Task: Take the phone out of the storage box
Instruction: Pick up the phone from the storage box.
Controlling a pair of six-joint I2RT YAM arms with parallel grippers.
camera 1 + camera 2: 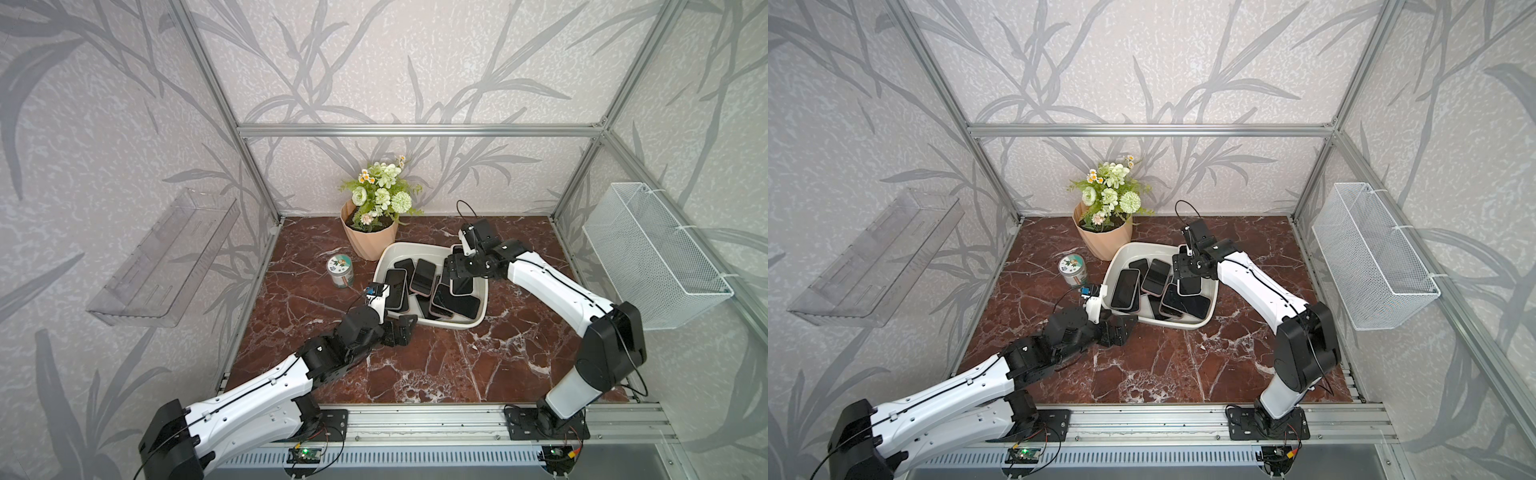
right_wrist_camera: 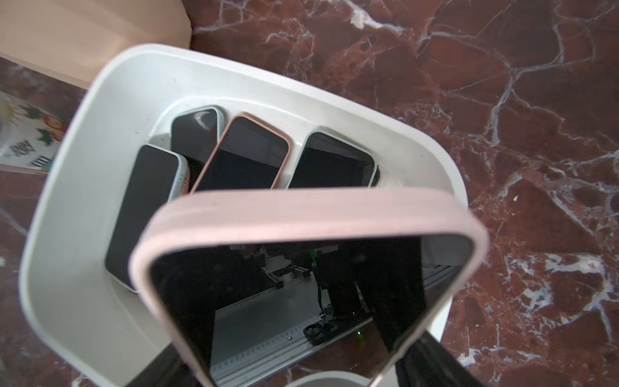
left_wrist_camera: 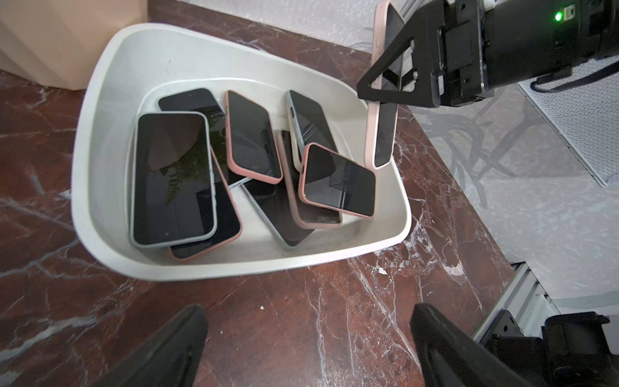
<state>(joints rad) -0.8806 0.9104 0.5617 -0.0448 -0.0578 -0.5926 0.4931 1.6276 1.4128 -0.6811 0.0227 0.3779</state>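
The pale-pink-cased phone (image 2: 301, 274) with its dark glass screen fills the right wrist view. The right gripper (image 3: 385, 87) is clamped across its long edges, and it hangs upright over the right side of the shallow white plastic storage box (image 3: 100, 160). A straight lift until the lower end clears the rim, then a sideways carry, should spare the other dark-screened phones (image 3: 254, 134) heaped inside. The left wrist view shows that hanging end near rim height. Both top views place the left gripper (image 1: 405, 330), jaws spread and empty, beside the box's near corner on the red-brown marble table (image 1: 436, 365).
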